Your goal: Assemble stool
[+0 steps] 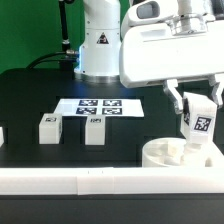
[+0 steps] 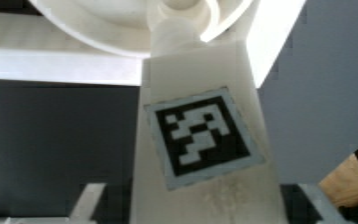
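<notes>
The claw (image 1: 199, 110) was clamped shut on one white leg (image 1: 200, 122), with its fingers (image 2: 82, 203) pressed against two opposite sides of the block near the upper end. The leg's long axis ran straight out from the claw, close to upright with a slight lean. Its far end pointed down onto the round white seat (image 1: 172, 153), which lay flat on the black table (image 1: 40, 90) directly below the claw. The leg's tip met the seat, but whether it sat inside a recess could not be told.

The leg's square black-and-white tag (image 2: 202, 138) faced the wrist camera; it carried a block pattern only. A second leg (image 1: 95, 129) and a third leg (image 1: 48, 128) rested well apart from the claw, toward the exterior view's left, tags upward. The marker board (image 1: 100, 105) lay just behind them. A long white bar (image 1: 90, 181) ran along the table's near edge, just beside the seat. A triangular sticker (image 1: 100, 41) on the arm's base was too small to read.
</notes>
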`<state>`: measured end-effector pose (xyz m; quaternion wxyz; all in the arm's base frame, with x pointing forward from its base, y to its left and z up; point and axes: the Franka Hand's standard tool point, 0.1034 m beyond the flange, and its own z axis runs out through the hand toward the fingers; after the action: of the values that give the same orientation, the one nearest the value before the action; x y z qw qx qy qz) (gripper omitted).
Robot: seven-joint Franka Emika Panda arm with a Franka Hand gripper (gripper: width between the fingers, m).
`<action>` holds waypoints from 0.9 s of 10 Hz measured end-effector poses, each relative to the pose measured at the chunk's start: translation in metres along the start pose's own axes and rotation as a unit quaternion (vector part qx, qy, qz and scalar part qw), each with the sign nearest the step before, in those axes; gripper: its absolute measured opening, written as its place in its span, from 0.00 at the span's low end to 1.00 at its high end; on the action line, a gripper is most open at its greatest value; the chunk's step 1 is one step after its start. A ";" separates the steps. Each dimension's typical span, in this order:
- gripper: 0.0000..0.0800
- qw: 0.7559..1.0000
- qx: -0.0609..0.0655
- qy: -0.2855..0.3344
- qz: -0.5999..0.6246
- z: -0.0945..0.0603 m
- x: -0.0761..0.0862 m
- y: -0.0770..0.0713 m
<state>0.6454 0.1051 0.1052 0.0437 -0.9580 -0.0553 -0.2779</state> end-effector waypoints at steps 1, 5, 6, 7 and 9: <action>0.41 1.000 0.000 -0.001 0.000 0.001 -0.001 0.000; 0.41 1.000 0.002 -0.008 -0.002 0.007 -0.010 -0.004; 0.41 1.000 0.002 -0.011 -0.002 0.009 -0.013 -0.004; 0.41 1.000 0.002 -0.012 -0.002 0.009 -0.016 -0.004; 0.41 1.000 0.000 -0.006 -0.001 0.009 -0.016 -0.002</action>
<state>0.6366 0.1063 0.0889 0.0432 -0.9597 -0.0569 -0.2719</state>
